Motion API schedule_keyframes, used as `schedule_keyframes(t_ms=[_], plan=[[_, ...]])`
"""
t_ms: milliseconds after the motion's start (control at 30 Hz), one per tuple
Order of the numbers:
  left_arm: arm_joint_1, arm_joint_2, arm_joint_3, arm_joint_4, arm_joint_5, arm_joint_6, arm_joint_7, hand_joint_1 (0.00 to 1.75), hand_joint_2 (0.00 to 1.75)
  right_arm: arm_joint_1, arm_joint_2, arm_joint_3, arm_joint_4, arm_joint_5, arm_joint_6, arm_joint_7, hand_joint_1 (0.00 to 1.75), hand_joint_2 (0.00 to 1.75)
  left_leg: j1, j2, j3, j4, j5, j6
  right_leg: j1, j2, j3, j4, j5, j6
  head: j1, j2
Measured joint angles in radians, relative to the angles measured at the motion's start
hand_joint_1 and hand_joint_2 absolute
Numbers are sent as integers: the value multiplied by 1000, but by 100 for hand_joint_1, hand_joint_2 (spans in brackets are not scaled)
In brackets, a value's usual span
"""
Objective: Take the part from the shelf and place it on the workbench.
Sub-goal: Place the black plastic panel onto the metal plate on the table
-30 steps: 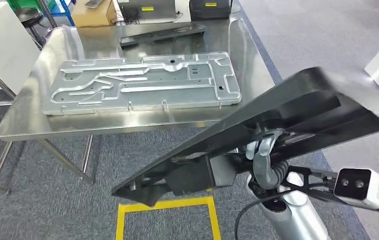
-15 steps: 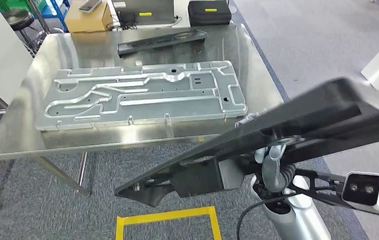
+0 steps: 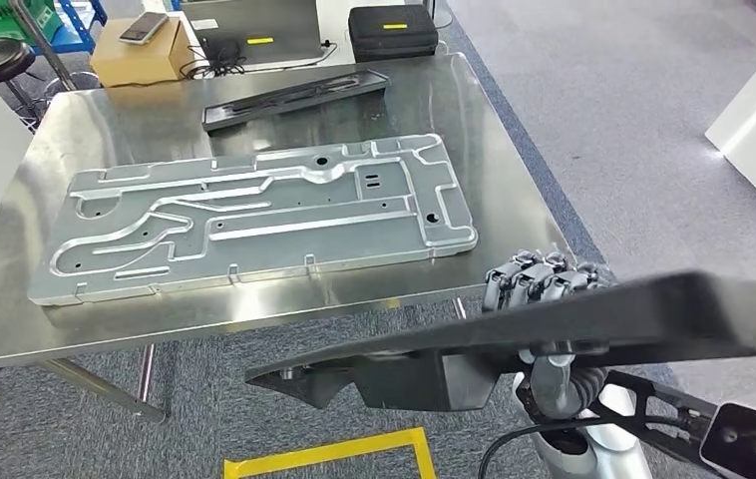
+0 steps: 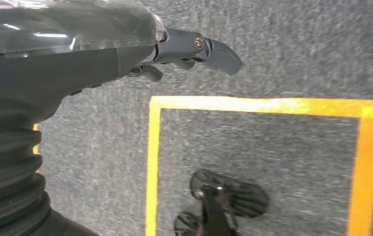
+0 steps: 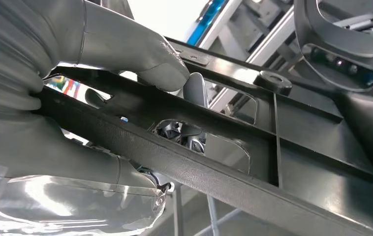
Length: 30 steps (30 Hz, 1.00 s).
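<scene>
steel workbench (image 3: 254,110) ahead | right hand (image 3: 539,284) fingers clamp black part (image 3: 554,324), long axis crosswise, near-level | left hand (image 4: 194,49) fingers loose, empty

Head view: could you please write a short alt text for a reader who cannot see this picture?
The robot's right hand holds a long black plastic part just in front of a steel workbench, near its front right corner. On the workbench lie a large grey metal plate and, behind it, a second black part.
</scene>
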Motion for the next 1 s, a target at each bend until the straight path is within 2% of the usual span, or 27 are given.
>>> schedule_keyframes(t_ms=[100, 167, 233, 300, 333, 367, 400, 433, 467, 500, 533, 567, 667, 733, 800, 833, 867, 900, 933, 1000], plan=[[-2, 0, 2, 0, -9, -10, -4, 0, 175, -25, 10, -15, 4, 60, -70, 9, 166, 175, -7, 0, 3, -21, 5, 23, 1, 3, 0, 2, -9, 19, 0, 0], [-6, 1, 2, 0, -24, -23, -4, 0, 175, -116, 11, -31, 61, 98, -146, 25, 166, 175, -4, 4, 6, -28, 12, 36, 0, 2, -8, 22, -26, 30, 0, 0], [-16, 2, 2, 0, -39, -35, -8, 0, 175, -237, 7, -55, 173, 151, -225, 33, 166, 175, -3, 7, 8, -33, 15, 46, -3, -2, -55, 114, -73, 38, 0, 0], [-22, 4, 2, 0, -49, -45, -15, 0, 175, -339, 3, -75, 307, 227, -301, 33, 166, 175, -4, 6, 7, -33, 14, 52, -3, -5, -128, 246, -120, 43, 0, 0], [-23, 4, 2, 0, -52, -49, -19, 0, 175, -382, 2, -79, 373, 282, -345, 39, 166, 175, -5, 5, 8, -32, 14, 53, -3, -5, -154, 284, -121, 44, 0, 0], [-23, 5, 2, 0, -55, -52, -24, 0, 175, -424, 2, -78, 441, 346, -394, 47, 166, 175, -6, 3, 9, -31, 13, 53, -3, -5, -164, 285, -101, 43, 0, 0], [-23, 5, 2, 0, -59, -55, -28, 0, 175, -466, 2, -74, 508, 415, -446, 59, 166, 175, -7, 2, 10, -30, 11, 52, -3, -5, -154, 247, -64, 40, 0, 0], [-23, 5, 2, 0, -61, -57, -32, 0, 175, -509, 3, -67, 573, 486, -498, 75, 166, 175, -8, 1, 11, -28, 10, 51, -2, -5, -132, 181, -17, 34, 0, 0], [-22, 5, 2, 0, -63, -60, -35, 0, 175, -551, 5, -57, 638, 553, -546, 91, 166, 175, -10, -1, 11, -26, 8, 50, 0, -5, -108, 117, 19, 27, 0, 0], [-23, 5, 2, 0, -64, -63, -37, 0, 175, -592, 9, -45, 699, 614, -587, 107, 166, 175, -12, -1, 8, -24, 7, 47, 2, -6, -89, 64, 41, 21, 0, 0], [-23, 5, 2, 0, -66, -65, -39, 0, 175, -632, 16, -30, 760, 679, -625, 129, 166, 175, -13, -2, 4, -23, 8, 43, 5, -6, -80, 33, 50, 16, 0, 0], [-24, 5, 2, 0, -69, -67, -39, 0, 175, -672, 25, -11, 825, 746, -656, 156, 166, 175, -14, -1, -1, -23, 10, 38, 8, -6, -80, 24, 47, 13, 0, 0], [-25, 6, 2, 0, -78, -71, -40, 0, 175, -784, 61, 56, 1023, 948, -713, 249, 166, 175, -13, 0, -8, -14, 2, 22, 1, -5, -76, 7, 51, 5, 0, 0], [-26, 7, 3, 0, -83, -75, -40, 0, 175, -848, 89, 108, 1149, 1062, -718, 305, 166, 175, -9, -2, -43, 60, -37, 10, -3, -7, -69, -1, 53, -3, 0, 0], [-24, 8, 3, 0, -91, -81, -41, 0, 175, -903, 121, 170, 1277, 1177, -698, 368, 166, 175, -4, -3, -112, 192, -85, 0, -3, -8, -67, -1, 51, -9, 0, 0], [-24, 8, 3, 0, -96, -84, -43, 0, 175, -921, 136, 203, 1337, 1233, -681, 398, 166, 175, -2, -2, -139, 238, -93, -3, -2, -8, -65, -1, 49, -9, 0, 0], [-23, 8, 3, 0, -101, -88, -45, 0, 175, -932, 149, 236, 1389, 1281, -662, 425, 166, 175, 1, -2, -150, 249, -82, -6, -2, -8, -62, -1, 47, -9, 0, 0], [-22, 8, 3, 0, -105, -93, -48, 0, 175, -938, 160, 266, 1434, 1323, -644, 449, 166, 175, 3, -2, -141, 219, -54, -8, -3, -8, -58, 0, 44, -7, 0, 0], [-22, 9, 2, 0, -110, -97, -50, 0, 175, -942, 171, 295, 1473, 1364, -624, 470, 166, 175, 6, -2, -114, 155, -13, -10, -3, -8, -54, 2, 40, -4, 0, 0], [-22, 9, 2, 0, -116, -107, -55, 0, 175, -949, 191, 354, 1543, 1432, -587, 506, 166, 175, 8, -4, -55, 29, 38, -8, -1, -8, -51, 8, 30, 4, 0, 0]])
